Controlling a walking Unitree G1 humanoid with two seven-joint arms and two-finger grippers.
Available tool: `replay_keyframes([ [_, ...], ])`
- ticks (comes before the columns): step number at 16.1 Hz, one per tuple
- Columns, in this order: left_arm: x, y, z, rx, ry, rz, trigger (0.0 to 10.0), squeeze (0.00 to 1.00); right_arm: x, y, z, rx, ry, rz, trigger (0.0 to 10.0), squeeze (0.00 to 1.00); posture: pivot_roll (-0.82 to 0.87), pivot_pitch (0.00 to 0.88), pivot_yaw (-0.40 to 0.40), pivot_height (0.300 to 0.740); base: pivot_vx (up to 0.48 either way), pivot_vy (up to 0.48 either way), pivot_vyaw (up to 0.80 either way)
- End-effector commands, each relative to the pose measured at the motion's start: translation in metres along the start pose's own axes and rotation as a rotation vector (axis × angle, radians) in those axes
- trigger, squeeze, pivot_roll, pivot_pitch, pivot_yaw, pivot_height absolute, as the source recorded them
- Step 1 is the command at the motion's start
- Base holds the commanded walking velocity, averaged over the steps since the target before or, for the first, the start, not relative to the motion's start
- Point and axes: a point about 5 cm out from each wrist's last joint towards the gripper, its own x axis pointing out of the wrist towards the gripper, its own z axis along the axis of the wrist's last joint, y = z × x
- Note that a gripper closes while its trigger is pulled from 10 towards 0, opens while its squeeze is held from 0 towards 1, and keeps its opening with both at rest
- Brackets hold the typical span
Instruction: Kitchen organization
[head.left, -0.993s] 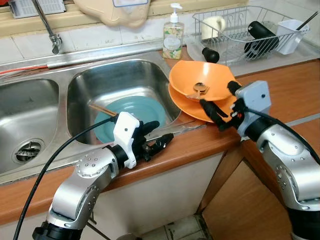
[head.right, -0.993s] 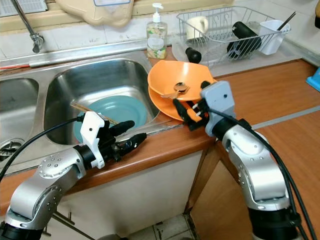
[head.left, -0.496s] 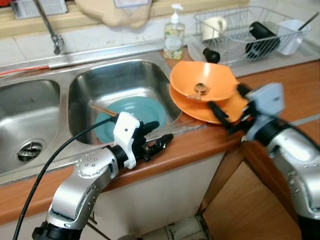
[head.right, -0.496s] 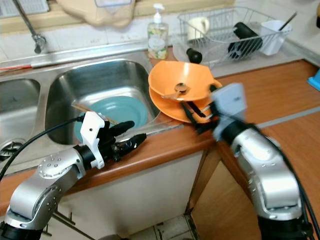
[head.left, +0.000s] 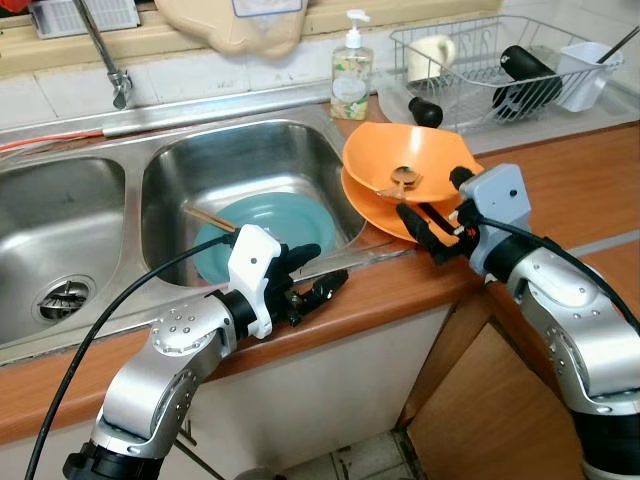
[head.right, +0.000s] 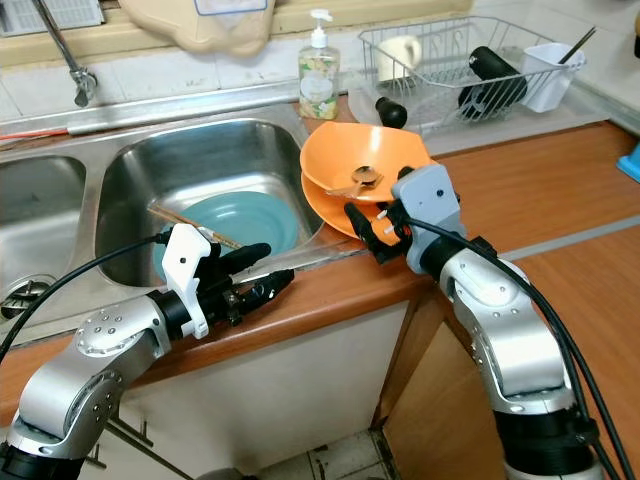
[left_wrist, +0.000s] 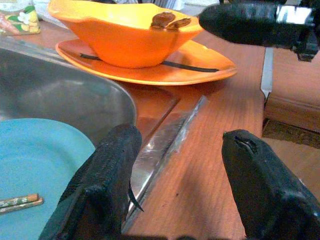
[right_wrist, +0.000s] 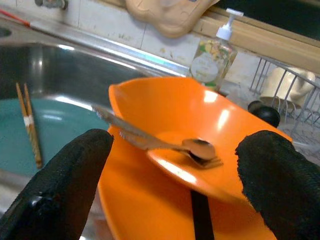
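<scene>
At 3 o'clock from the sink (head.left: 160, 160), the right gripper (head.left: 437, 222) was held spread wide and empty at the orange bowl (head.left: 405, 170) stacked on the orange plate (head.left: 380, 210); an off-centre closure was judged likely to tip out the spoon (head.left: 400, 180).

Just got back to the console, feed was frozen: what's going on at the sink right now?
The right gripper is open at the near edge of the orange bowl, which sits on an orange plate on the counter beside the sink; a spoon lies in the bowl. Nothing is gripped. The left gripper hovers open over the counter edge in front of the right basin, where a teal plate with chopsticks lies.
</scene>
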Motion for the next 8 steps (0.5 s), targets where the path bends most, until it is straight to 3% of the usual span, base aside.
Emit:
replay_keyframes([
  [1,0.002,-0.001,0.006,0.025,-0.008,-0.015,10.0,0.0,0.003,-0.006,0.001,0.02,-0.017,-0.049,10.0,0.0,0.0,0.0,0.061,0.74,0.0,0.0,0.0],
  [8,0.003,-0.002,0.006,0.023,-0.007,-0.023,10.0,0.0,-0.001,-0.025,0.001,0.057,-0.03,-0.146,10.0,0.0,-0.01,0.0,0.065,0.74,0.0,0.0,0.0],
])
